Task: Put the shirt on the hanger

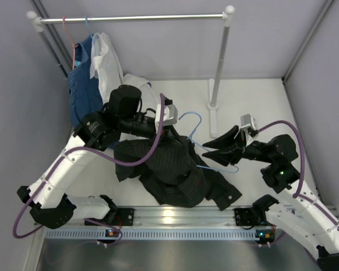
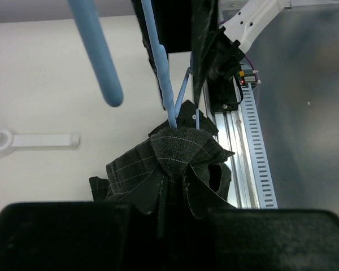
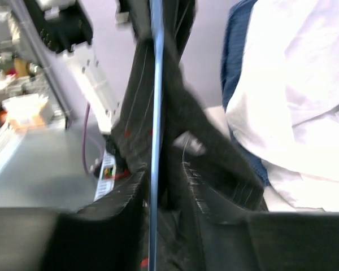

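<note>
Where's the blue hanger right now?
In the top view the hanger is mid-table, hook beside the left gripper, its body partly inside the shirt by the right gripper.

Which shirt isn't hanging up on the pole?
The black striped shirt: it's held up by the left gripper, while the white shirt and blue garment hang from the pole.

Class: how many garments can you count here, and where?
3: black shirt crumpled at centre; white shirt and blue patterned garment hanging on the rail, upper left. More may hide behind them.
</note>
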You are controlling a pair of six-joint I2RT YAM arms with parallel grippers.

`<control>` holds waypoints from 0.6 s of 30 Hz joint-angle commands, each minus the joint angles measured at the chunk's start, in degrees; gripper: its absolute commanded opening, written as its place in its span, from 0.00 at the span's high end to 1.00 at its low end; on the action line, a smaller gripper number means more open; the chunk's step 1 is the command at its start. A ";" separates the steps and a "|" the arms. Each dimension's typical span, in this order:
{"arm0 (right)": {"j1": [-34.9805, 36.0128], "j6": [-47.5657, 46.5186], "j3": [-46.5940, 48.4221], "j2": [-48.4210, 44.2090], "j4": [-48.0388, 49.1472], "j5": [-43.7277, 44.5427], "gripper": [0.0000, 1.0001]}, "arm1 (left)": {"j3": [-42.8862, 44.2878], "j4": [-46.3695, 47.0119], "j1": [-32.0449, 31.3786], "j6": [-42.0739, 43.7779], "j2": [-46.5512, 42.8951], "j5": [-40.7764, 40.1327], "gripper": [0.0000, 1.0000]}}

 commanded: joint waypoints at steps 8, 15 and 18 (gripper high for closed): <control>0.35 5.23 6.86 -9.95 -32.34 40.85 0.00 | -2.32 3.48 -0.31 -5.09 -3.69 -14.77 1.00; 0.35 20.44 8.54 -13.91 -54.07 63.91 0.01 | -4.86 4.19 -0.31 -14.77 -7.64 -17.89 1.00; 0.35 27.23 7.04 -16.81 -56.90 67.88 0.09 | -9.41 4.19 -0.31 -16.01 -12.11 -10.71 1.00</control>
